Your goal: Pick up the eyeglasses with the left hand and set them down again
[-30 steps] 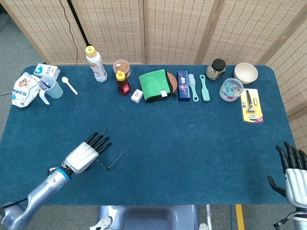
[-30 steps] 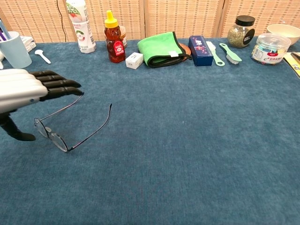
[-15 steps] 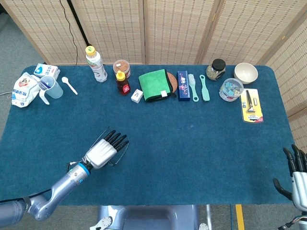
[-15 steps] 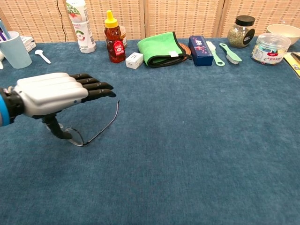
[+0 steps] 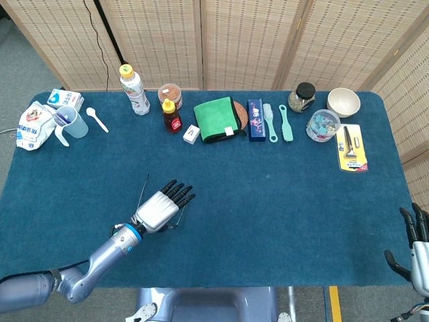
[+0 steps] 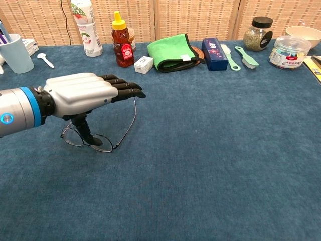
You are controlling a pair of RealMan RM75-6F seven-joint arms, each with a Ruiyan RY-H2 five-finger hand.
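Thin dark-framed eyeglasses [image 6: 103, 143] lie on the blue table with their temples unfolded, at front left. My left hand [image 6: 80, 93] hovers flat over them, fingers stretched out toward the far right. Its thumb [image 6: 84, 129] points down and touches the frame between the lenses. In the head view the left hand [image 5: 161, 208] covers most of the eyeglasses [image 5: 143, 190]; both temples show. My right hand [image 5: 416, 245] is at the front right corner, off the table edge, fingers apart and holding nothing.
Along the far edge stand a cup [image 5: 70, 122], spoon [image 5: 98, 119], bottle [image 5: 134, 89], honey bottle [image 5: 171, 115], green cloth [image 5: 215, 119], blue box [image 5: 256, 119], brushes [image 5: 277, 123], jars [image 5: 301, 97] and a bowl [image 5: 343, 102]. Blue cloth [image 5: 281, 201] covers the table.
My left hand has moved right and forward over the eyeglasses. The eyeglasses have shifted and turned under it. The right hand has barely moved at the frame edge.
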